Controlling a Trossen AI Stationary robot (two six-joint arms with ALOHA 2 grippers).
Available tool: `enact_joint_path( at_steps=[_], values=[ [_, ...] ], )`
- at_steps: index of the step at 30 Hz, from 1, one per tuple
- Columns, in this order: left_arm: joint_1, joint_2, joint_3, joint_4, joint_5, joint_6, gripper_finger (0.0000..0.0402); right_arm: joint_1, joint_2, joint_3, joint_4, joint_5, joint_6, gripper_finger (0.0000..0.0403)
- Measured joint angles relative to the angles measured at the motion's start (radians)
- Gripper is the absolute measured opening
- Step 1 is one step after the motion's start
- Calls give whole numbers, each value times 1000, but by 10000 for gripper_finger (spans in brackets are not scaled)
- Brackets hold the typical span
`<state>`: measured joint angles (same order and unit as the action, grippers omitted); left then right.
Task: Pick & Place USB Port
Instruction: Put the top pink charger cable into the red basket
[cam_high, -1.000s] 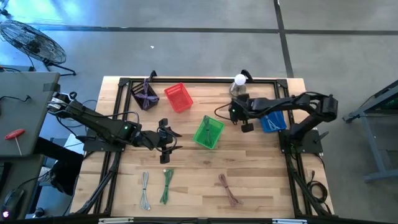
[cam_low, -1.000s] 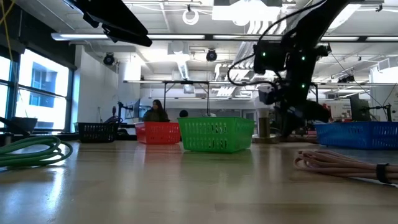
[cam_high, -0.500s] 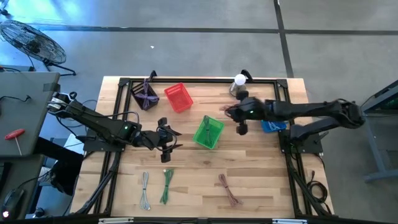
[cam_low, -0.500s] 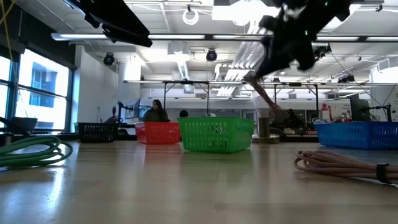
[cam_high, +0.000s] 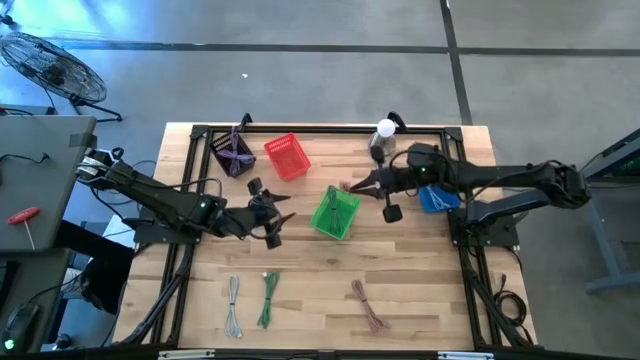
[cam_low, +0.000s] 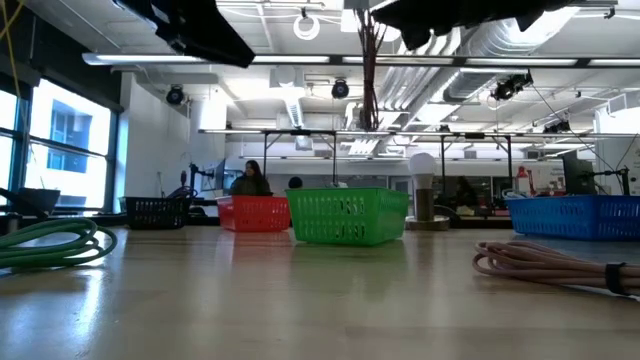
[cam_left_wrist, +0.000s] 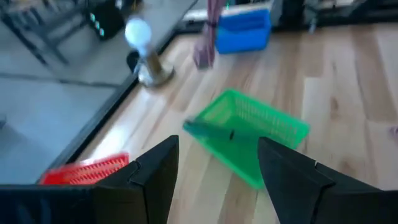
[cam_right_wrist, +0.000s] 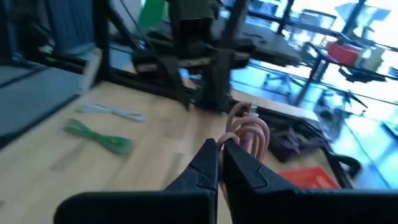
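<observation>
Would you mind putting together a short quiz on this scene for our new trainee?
1. True or false: the left gripper is holding a cable.
2. The right gripper is shut on the held pink cable. Which colour of basket does that cable hang closest to? A red, B green, C blue.
3. How many cables lie on the bare table, outside any basket?

Key:
1. False: it is open and empty.
2. B, the green basket.
3. Three: the grey cable, the green cable and the loose pink cable.
</observation>
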<state>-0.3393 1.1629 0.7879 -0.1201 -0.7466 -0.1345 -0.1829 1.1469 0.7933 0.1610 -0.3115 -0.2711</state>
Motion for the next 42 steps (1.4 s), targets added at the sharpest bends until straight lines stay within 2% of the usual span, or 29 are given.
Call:
enact_joint_path(
  at_steps=[3, 7, 13, 20, 27, 32, 39, 42],
  values=[
    [3, 0, 0, 105, 48, 91, 211, 27, 0, 0, 32, -14, 9, 0],
    [43, 0, 0, 238, 206, 177, 211, 68, 0, 0, 77, -38, 7, 0],
    [160, 9, 0, 343, 459, 164, 211, 136, 0, 0, 133, -39, 6, 0],
    [256, 131, 0, 549, 715, 156, 211, 186, 0, 0, 159, -41, -1, 0],
    [283, 276, 7, 770, 789, 165, 211, 183, 0, 0, 144, -39, -2, 0],
    [280, 350, 62, 782, 790, 240, 211, 183, 6, -1, 120, -39, -17, 0],
    [280, 420, 137, 772, 812, 240, 210, 183, 32, -2, 112, -36, -18, 0],
    [280, 426, 145, 753, 795, 287, 190, 183, 33, -2, 105, -36, -21, 0]
  ],
)
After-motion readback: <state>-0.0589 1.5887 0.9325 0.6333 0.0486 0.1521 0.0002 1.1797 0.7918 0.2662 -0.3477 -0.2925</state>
